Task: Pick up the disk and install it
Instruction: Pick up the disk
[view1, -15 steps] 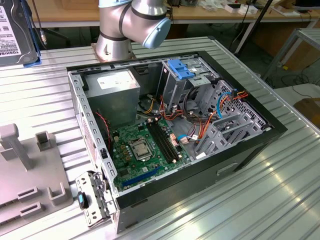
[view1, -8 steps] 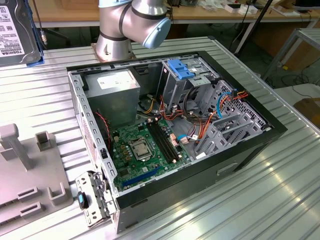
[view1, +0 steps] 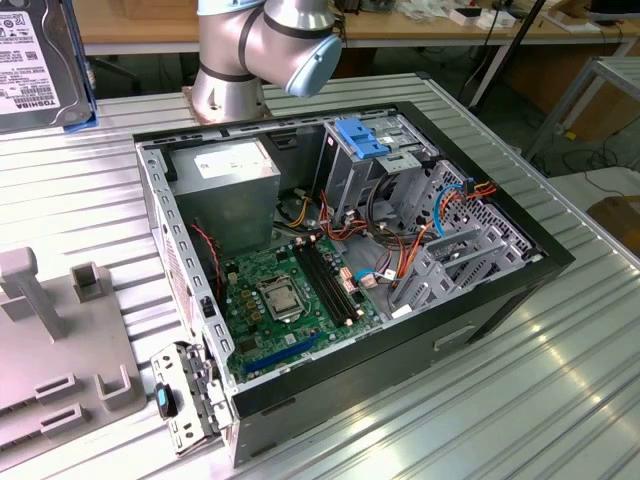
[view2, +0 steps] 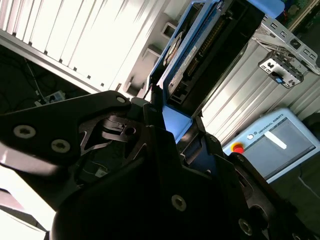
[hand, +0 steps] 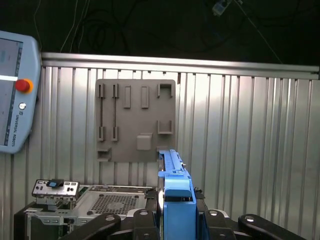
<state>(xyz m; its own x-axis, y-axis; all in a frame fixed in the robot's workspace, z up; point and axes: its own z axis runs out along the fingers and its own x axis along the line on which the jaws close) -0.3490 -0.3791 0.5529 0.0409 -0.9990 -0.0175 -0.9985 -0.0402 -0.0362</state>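
Disk: we are holding the disk edge-on in the jaws, lifted clear of the desk.
Reason: we are judging that its blue frame offers a firm edge to grip, and that the height is giving it room above the grey holder plate.
Jaws: narrow, clamping the disk's blue frame from both sides and touching nothing else.
Computer case: lying open on the desk, well apart from the jaws, with the disk not yet in it.

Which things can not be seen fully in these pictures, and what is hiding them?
Exterior view: the disk is cut off by the picture's edge.
Second wrist view: the gripper covers the disk's near end.
Exterior view: the blue bracket hides the inside of the drive cage.
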